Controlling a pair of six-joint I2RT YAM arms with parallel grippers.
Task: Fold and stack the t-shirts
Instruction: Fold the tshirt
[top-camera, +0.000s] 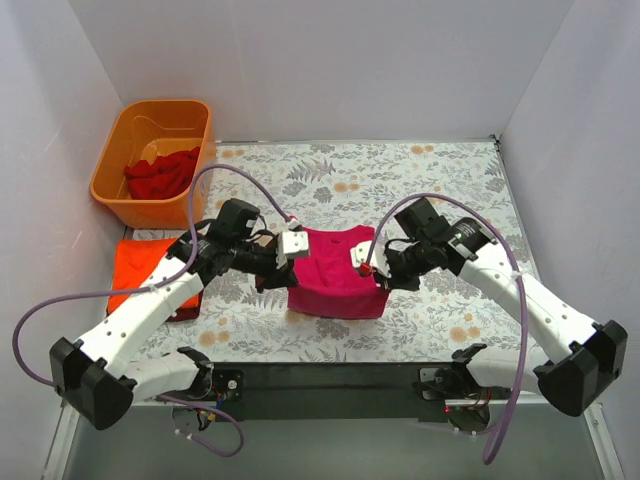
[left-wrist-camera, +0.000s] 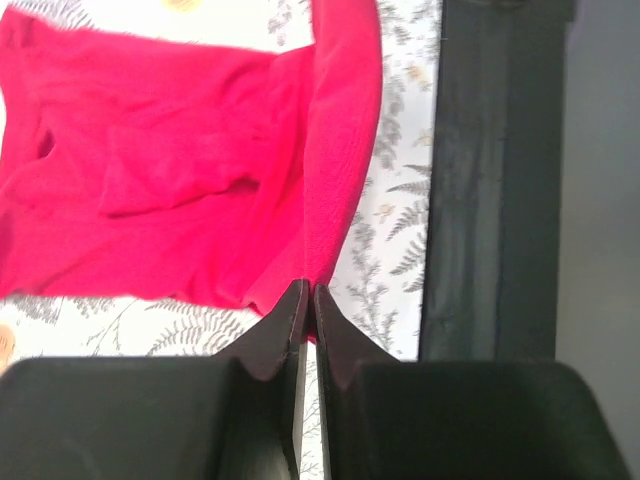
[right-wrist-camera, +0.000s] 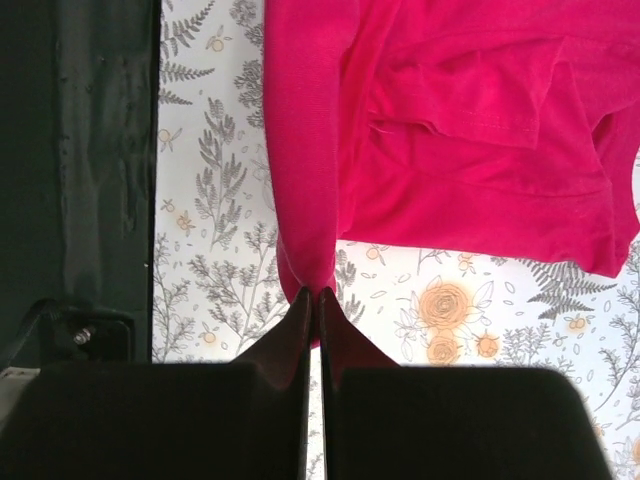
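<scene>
I am holding the pink tee (top-camera: 335, 285), which is lying mid-table (top-camera: 430, 180) between the two arms. The left gripper (left-wrist-camera: 307, 297) is pinching a ridge of cloth at the tee's left side, jaws pressed together on it. The right gripper (right-wrist-camera: 314, 298) is doing the same at the right side.

For a clean fold, I am judging that both hands should be moving as a pair. They should be keeping the span between them taut and level, then laying edge onto edge in a low, slow arc. If one hand is leading, the fold is likely going to skew. The middle is looking rumpled, so a light outward pull should be helping.

Counting:
- One pink tee in hand.
- One orange tee (top-camera: 135, 265) lying flat at the left. A darker edge is showing beneath it, possibly another tee.
- One red tee (top-camera: 160, 175) bunched in the single tub (top-camera: 110, 175).
</scene>
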